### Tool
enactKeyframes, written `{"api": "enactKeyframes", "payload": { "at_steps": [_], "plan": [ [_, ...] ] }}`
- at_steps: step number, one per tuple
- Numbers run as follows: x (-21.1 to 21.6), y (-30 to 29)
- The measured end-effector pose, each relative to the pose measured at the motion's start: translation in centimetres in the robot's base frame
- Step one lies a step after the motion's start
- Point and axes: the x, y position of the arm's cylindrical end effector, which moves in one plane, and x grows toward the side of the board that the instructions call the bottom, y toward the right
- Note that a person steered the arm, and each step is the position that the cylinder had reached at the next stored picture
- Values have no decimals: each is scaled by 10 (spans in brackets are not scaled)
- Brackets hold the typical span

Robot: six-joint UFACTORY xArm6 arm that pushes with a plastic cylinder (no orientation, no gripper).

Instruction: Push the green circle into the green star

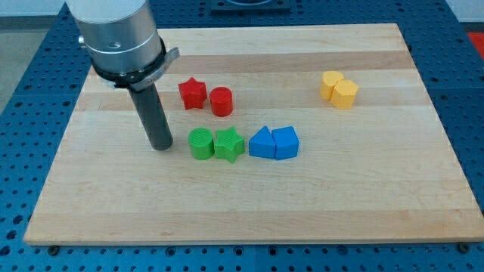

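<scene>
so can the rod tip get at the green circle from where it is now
Probably yes. My tip sits just to the view's left of the green circle with bare board between them, and the green star already sits against the circle's far side.

Just the one view here, looking down at a slant from beyond the near edge of the tabletop [249, 219] and facing its far edge. Pulled back enough to take in almost the whole board, near right corner slightly clipped, blue pegboard showing round it [461, 91]. Arm's housing cut off at top left [117, 30].
</scene>
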Motion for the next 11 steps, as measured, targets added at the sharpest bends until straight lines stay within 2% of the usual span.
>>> {"api": "enactKeyframes", "payload": {
  "at_steps": [2,7,11],
  "plan": [
    [0,22],
    [0,34],
    [-9,22]
  ]
}}
